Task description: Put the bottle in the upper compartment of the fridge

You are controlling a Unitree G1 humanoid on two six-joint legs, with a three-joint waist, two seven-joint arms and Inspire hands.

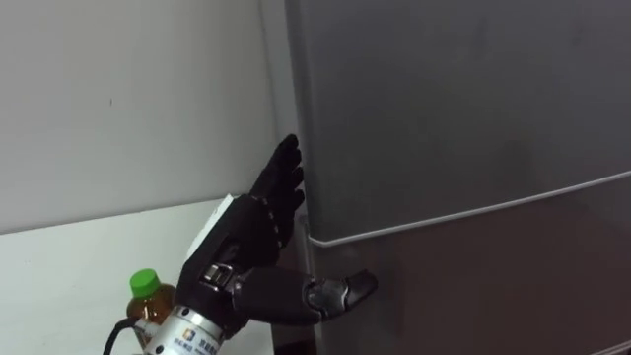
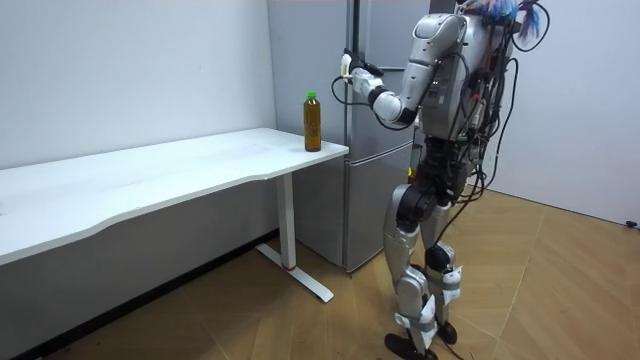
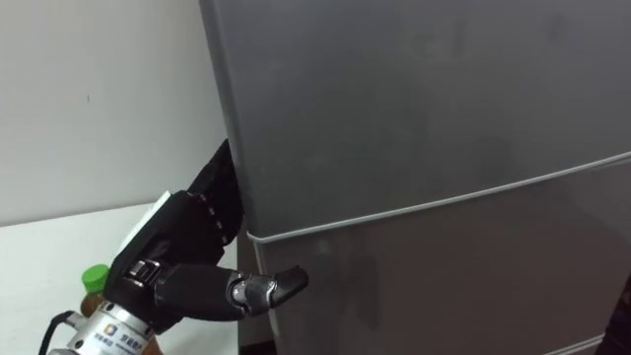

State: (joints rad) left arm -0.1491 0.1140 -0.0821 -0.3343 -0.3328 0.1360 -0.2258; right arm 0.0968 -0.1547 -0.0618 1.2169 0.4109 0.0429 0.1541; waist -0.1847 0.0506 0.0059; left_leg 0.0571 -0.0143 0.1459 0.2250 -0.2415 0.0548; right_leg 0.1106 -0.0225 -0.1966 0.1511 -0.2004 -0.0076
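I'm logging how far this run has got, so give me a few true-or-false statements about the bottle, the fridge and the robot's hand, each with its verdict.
1. The amber plastic bottle with the green cap stands upright on the white table. True.
2. The upper door of the tall grey fridge is swung open. False: both doors are shut, and only a thin seam shows between them.
3. The robot's black left hand is at the left edge of the upper door, fingers straight. True.
4. The left hand holds the bottle. False: the bottle stands free near the table's corner, apart from the hand.
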